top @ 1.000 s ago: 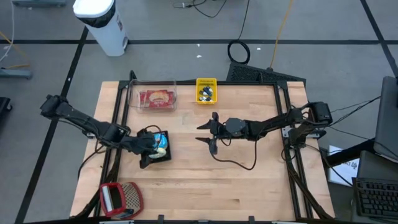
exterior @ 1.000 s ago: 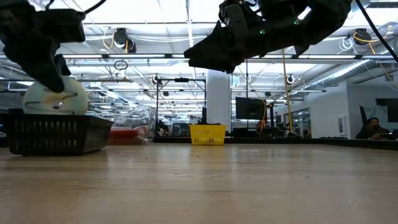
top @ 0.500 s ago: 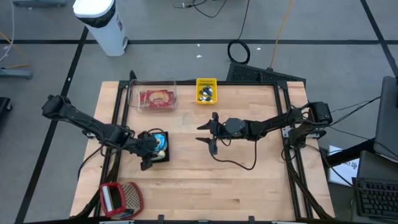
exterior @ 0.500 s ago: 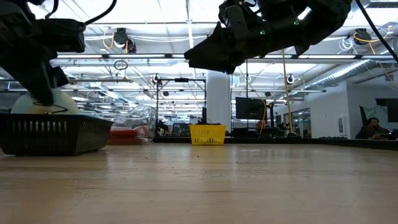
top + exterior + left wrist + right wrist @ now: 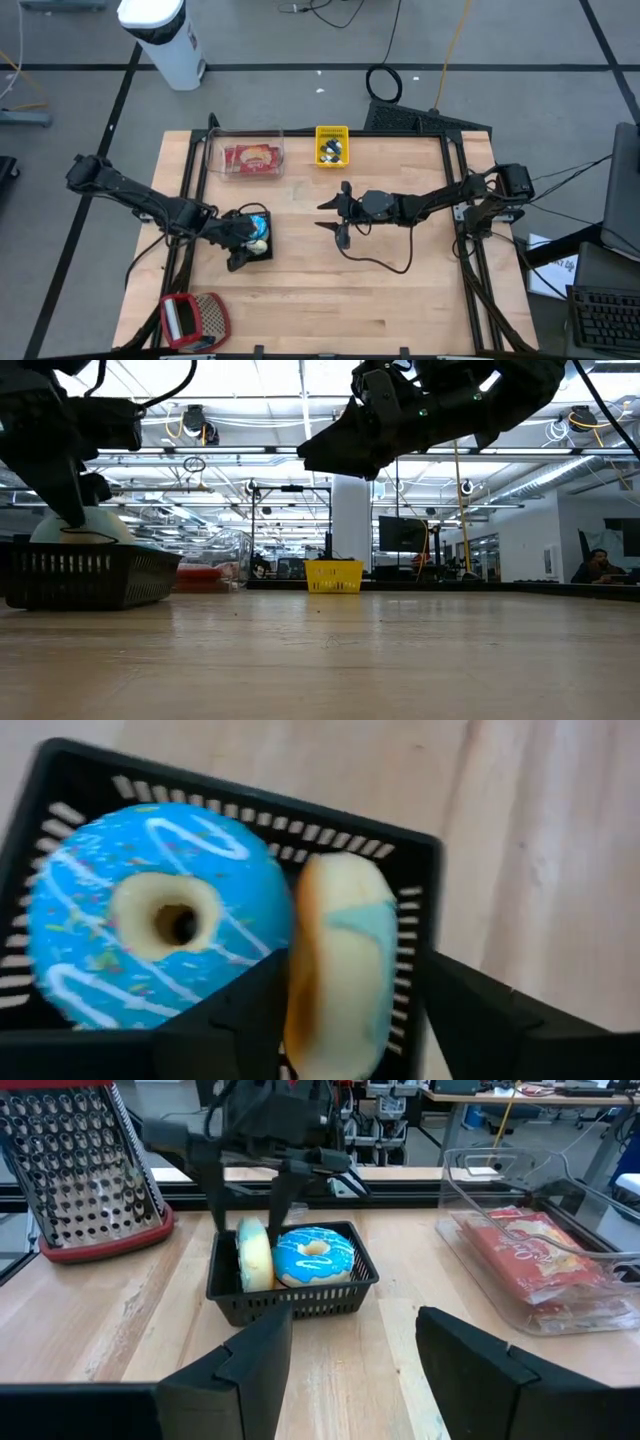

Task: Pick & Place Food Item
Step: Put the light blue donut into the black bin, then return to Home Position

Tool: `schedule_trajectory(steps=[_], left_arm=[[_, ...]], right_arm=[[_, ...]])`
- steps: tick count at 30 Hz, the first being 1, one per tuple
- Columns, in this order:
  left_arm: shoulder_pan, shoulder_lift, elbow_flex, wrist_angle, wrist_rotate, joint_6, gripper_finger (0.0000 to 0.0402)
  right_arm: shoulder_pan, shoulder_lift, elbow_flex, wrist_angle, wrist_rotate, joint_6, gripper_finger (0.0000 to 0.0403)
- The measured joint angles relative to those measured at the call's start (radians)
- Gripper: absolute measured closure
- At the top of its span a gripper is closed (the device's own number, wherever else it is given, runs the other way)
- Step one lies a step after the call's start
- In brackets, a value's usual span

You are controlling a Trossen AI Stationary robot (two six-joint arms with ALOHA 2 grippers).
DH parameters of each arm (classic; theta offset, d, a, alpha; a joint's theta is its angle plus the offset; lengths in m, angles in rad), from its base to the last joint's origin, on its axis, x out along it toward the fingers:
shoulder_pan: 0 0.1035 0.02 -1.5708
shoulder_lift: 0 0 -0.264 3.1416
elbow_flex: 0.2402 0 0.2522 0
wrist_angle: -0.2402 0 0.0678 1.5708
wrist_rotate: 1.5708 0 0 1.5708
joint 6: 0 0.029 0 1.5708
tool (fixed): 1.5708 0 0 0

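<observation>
A black basket (image 5: 290, 1302) sits on the table's left part, with a blue-iced donut (image 5: 150, 920) lying in it. A pale donut (image 5: 340, 960) stands on edge in the basket beside the blue one. My left gripper (image 5: 243, 243) hangs open over the basket, one finger on each side of the pale donut (image 5: 253, 1252). Over the table's middle, my right gripper (image 5: 335, 215) stands open with nothing between its fingers, facing the basket. My left gripper comes down at the pale donut from above, its fingers (image 5: 240, 1010) standing beside the donut's two flat faces. A gap shows at one finger. I cannot tell whether the other finger touches the donut. The donut rests on its rim in the basket.
A clear container (image 5: 250, 158) with a red packet stands at the far left. A small yellow basket (image 5: 331, 146) stands beside it. A red-framed grater (image 5: 195, 318) lies at the near left corner. A dark cable (image 5: 385, 262) trails on the table under the right arm.
My left gripper has gone down with the pale donut, which has sunk from above the basket's rim into the basket beside the blue donut. The gripper has opened around it. The right arm has kept still.
</observation>
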Motion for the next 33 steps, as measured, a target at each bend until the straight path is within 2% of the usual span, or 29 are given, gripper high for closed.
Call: schedule_trajectory(steps=[6, 11, 17, 20, 24, 33], left_arm=[[0.047, -0.031, 0.056, -0.003, 0.134, 0.045, 0.0161], [0.071, -0.114, 0.1, -0.019, 0.148, 0.161, 0.016], [0.097, -0.251, 0.131, -0.016, 0.11, 0.28, 0.016], [0.111, -0.339, 0.147, -0.022, 0.026, 0.353, 0.016], [0.126, -0.44, 0.161, -0.006, -0.081, 0.542, 0.016], [0.126, -0.515, 0.161, 0.095, -0.112, 0.695, 0.016]], right_arm=[[0.0, 0.0, 0.0, 0.0, 0.0, -0.007, 0.0199], [-0.002, 0.0, 0.0, 0.007, 0.0, -0.007, 0.0202], [-0.002, 0.0, 0.0, 0.008, 0.0, -0.007, 0.0199], [-0.002, 0.0, 0.0, 0.001, 0.0, -0.005, 0.02], [-0.002, 0.0, 0.0, -0.001, 0.0, -0.026, 0.0198], [-0.002, 0.0, 0.0, -0.01, 0.001, -0.052, 0.0201]])
